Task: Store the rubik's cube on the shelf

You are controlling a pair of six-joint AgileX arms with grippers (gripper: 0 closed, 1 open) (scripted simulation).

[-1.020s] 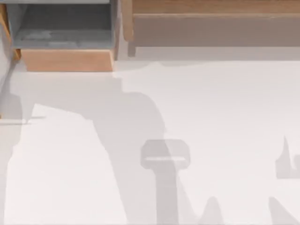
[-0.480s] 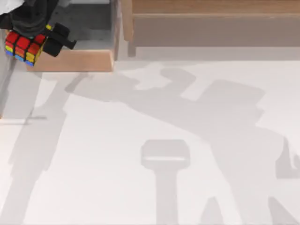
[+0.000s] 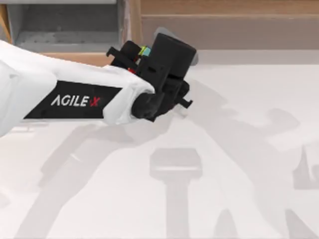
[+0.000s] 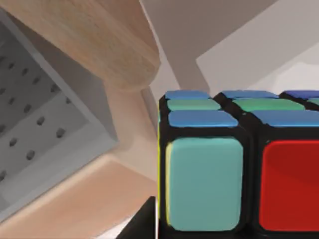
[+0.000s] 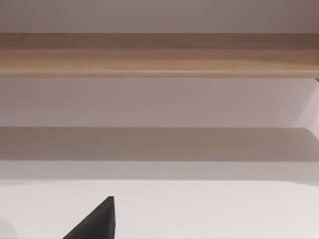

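Note:
The rubik's cube (image 4: pixel 234 169) sits close in the left wrist view, showing cyan, red, blue and green stickers on a black grid. From above, only slivers of the rubik's cube (image 3: pixel 143 52) peek out under the black wrist. My left gripper (image 3: pixel 135 59) is shut on it, just in front of the gap between the box and the shelf's left end. The shelf (image 3: pixel 224 7) is a long light-brown board with a grey-brown panel (image 3: pixel 229 32) beneath, along the table's far edge right of centre. The shelf (image 5: pixel 159 52) also spans the right wrist view, where a dark tip of my right gripper (image 5: pixel 97 221) shows low.
A grey-lined wooden box compartment (image 3: pixel 65 25) stands at the far left, next to the shelf; its perforated grey lining (image 4: pixel 35 129) and wooden wall (image 4: pixel 99 45) are close beside the cube. My white left forearm (image 3: pixel 60 94) crosses the table's left half. Bare white table (image 3: pixel 224 149) lies in front.
The left arm has swung right from over the box compartment at the far left, carrying the cube to the shelf's left end; its forearm has come into the top view.

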